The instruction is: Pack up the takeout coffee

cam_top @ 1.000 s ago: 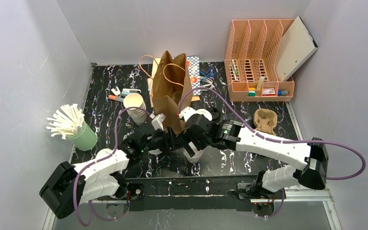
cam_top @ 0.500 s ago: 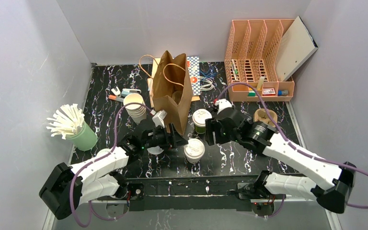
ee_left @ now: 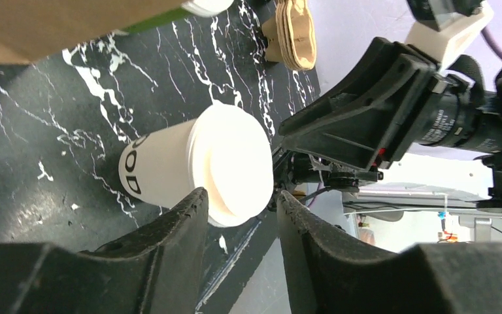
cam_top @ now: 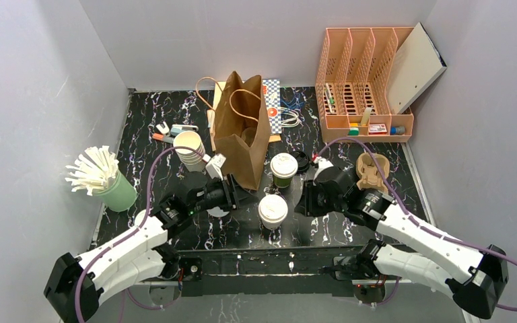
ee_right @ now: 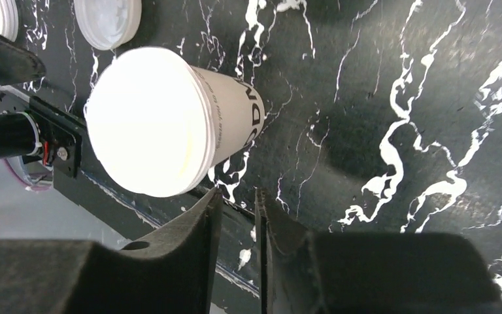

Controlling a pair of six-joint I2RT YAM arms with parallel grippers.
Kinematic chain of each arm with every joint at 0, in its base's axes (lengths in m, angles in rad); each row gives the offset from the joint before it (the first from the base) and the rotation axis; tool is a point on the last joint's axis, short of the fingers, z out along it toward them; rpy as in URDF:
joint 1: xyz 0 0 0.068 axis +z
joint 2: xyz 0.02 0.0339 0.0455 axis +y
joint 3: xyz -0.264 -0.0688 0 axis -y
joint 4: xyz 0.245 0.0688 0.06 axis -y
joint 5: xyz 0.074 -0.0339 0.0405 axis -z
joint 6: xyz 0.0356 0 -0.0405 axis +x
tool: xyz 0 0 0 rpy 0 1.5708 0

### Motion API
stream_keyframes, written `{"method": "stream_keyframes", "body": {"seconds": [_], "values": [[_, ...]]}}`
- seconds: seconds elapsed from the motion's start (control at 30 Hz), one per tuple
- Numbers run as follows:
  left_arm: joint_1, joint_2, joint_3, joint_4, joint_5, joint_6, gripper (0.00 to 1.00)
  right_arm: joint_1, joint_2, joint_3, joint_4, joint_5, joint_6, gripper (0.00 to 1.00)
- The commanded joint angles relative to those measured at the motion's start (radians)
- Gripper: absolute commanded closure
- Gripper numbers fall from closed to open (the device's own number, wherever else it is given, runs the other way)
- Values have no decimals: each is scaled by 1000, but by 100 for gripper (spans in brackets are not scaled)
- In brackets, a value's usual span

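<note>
Right gripper [cam_top: 305, 201] withdrawn, cream cup [cam_top: 272, 210] upright

Cream cup [ee_left: 170, 173], left wrist view: we read large black capitals "OOD" running down its side; the rest of the word curves out of sight.
Same cup, right wrist view: we make out big black capitals, roughly "ODN", partly cut off by the curve of the cup's side, so we are not sure of them.
Small print beside those capitals: one line, too small for us to read.
Checkered card [cam_top: 271, 101] behind the paper bag [cam_top: 242, 134]: an orange mark, too small for us to read.
</note>
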Motion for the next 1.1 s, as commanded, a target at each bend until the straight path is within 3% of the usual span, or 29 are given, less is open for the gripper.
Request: {"method": "stream_keyframes", "body": {"seconds": [0.0, 0.17, 0.37, 0.63, 0.87, 1.07], "values": [[-28, -59, -62, -26, -34, -56, 60, -5, -52, -110, 158, -56, 93, 71], [-34, -101, -113, -26, -62, -67, 63, -5, -100, -296, 370, -108, 155, 80], [-34, -102, -128, -37, -87, -58, 65, 0, -93, -502, 727, -139, 180, 81], [-35, -138, -148, -53, -140, -60, 69, 76, 58, -622, 1181, 12, 147, 82], [-34, -133, -142, -66, -163, -57, 70, 221, 272, -561, 1383, 67, 115, 81], [-34, -171, -150, -89, -189, -71, 71, 257, 281, -566, 1399, 53, 118, 79]]}}
